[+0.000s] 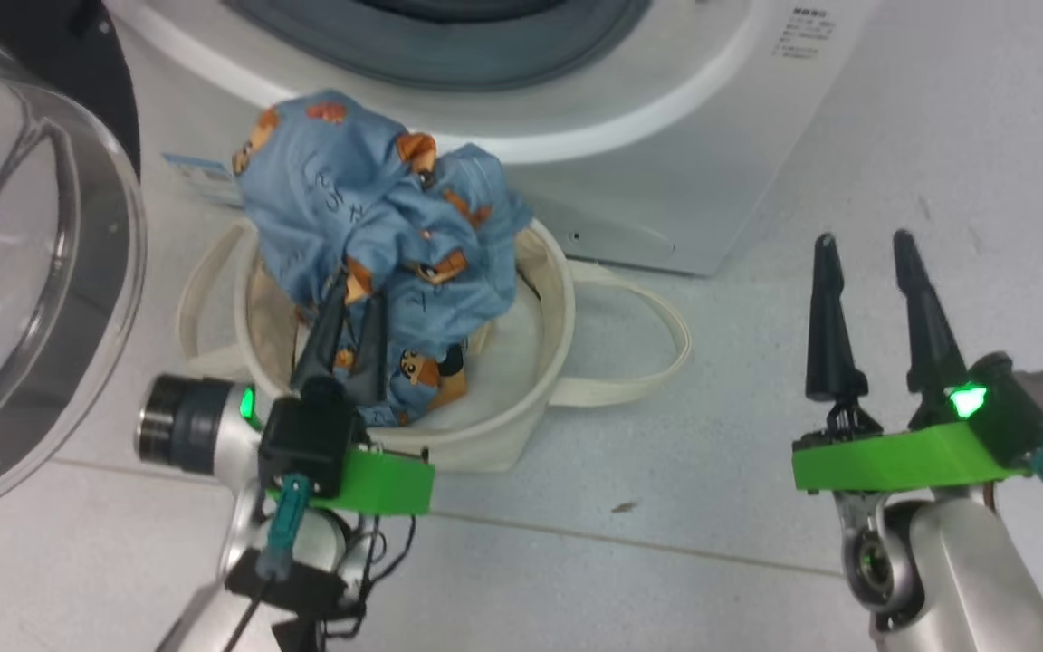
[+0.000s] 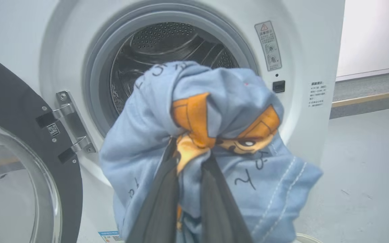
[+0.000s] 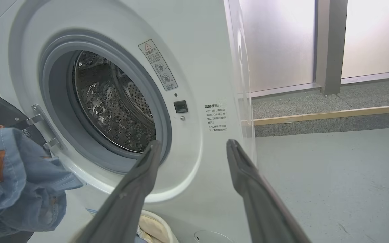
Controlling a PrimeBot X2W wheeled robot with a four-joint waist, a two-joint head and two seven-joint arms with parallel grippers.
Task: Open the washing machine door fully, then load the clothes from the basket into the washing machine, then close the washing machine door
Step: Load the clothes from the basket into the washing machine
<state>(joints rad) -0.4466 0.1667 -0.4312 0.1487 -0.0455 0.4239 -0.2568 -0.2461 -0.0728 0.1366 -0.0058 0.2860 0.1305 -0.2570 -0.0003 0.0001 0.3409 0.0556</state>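
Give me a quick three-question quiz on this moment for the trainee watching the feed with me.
1. True or false: the washing machine door stands open.
2. What is the left gripper shut on? A) the door's rim. B) the clothes. C) nothing.
3. Fill in the blank: the right gripper holds nothing, and its fingers stand ____.

Key: 1 true; 2 B; 3 open.
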